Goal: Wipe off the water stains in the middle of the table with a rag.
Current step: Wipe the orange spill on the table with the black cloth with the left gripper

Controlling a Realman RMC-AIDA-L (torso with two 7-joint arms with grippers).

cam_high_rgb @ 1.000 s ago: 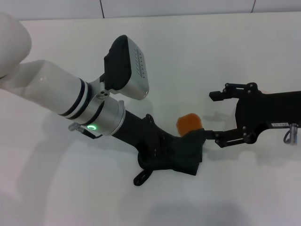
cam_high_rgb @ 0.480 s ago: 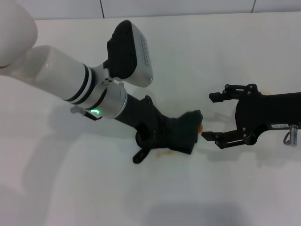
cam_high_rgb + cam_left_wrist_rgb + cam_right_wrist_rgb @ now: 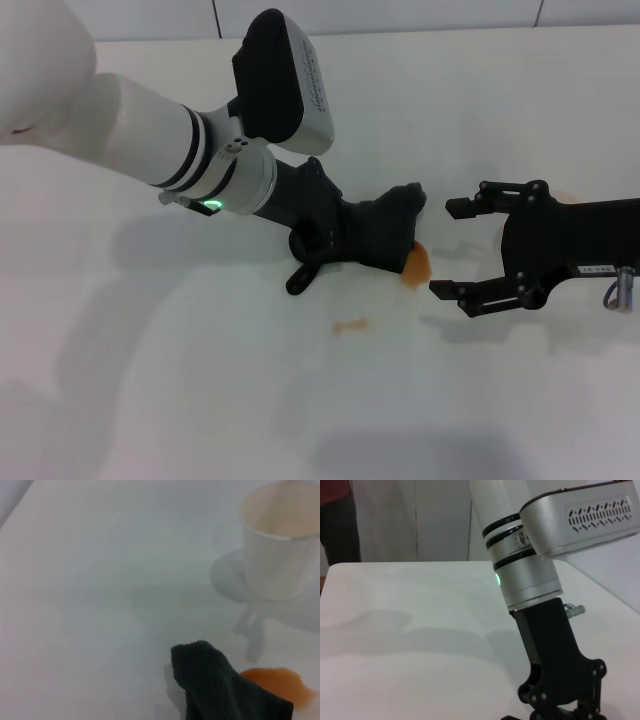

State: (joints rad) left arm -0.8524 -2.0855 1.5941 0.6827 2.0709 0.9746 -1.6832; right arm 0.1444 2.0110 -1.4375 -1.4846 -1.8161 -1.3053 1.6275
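Observation:
A dark rag (image 3: 398, 218) is bunched in my left gripper (image 3: 375, 238), which is shut on it and pressed low onto the white table (image 3: 200, 400). Just off the rag's near edge lies the orange-brown water stain (image 3: 415, 263), partly covered by the cloth. A thin orange smear (image 3: 350, 325) sits closer to me. The left wrist view shows the rag (image 3: 225, 687) tip beside the puddle (image 3: 280, 685). Right of the puddle, my right gripper (image 3: 455, 247) rests open with nothing in it.
A white cup (image 3: 282, 540) stands a short way beyond the puddle in the left wrist view. The right wrist view shows my left arm and gripper, the bare table (image 3: 410, 645) and a person standing behind it.
My left arm has swept the rag away from me and over the puddle, leaving a thin smear behind. The right gripper has stayed where it was.

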